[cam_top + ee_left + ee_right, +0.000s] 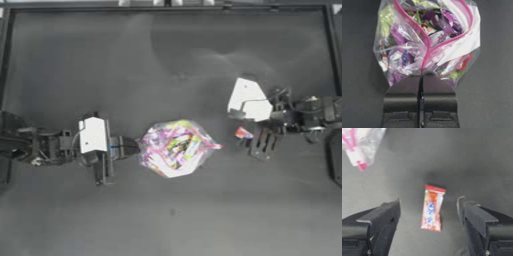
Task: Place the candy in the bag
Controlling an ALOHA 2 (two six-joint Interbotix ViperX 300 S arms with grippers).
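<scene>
The dark desk carries all the things, and nothing else lies on it besides the two arms and the task's things.

The bag is the biggest thing. It lies near the middle of the desk, full of colourful sweets, and its pink seal strip is parted, so the mouth seems to be open. The left hand comes from the left side and meets the bag at its left edge. In the left wrist view its two jaws are pressed together on the plastic just where the two pink lines of the seal join, so it holds the bag by the corner of the mouth.

The right hand is at the right of the bag, well apart from it. Its jaws stand wide, with nothing between them touching. The candy lies flat on the desk between the bag and this hand. In the right wrist view the candy is in the gap of the two jaws, closer to one of them, and free from both.

I judge that the step in hand is the picking of the candy: the bag is already held, the candy is not yet taken. The next move asks the right hand to go down around the candy, close on its narrow sides, then carry it to the open mouth.
</scene>
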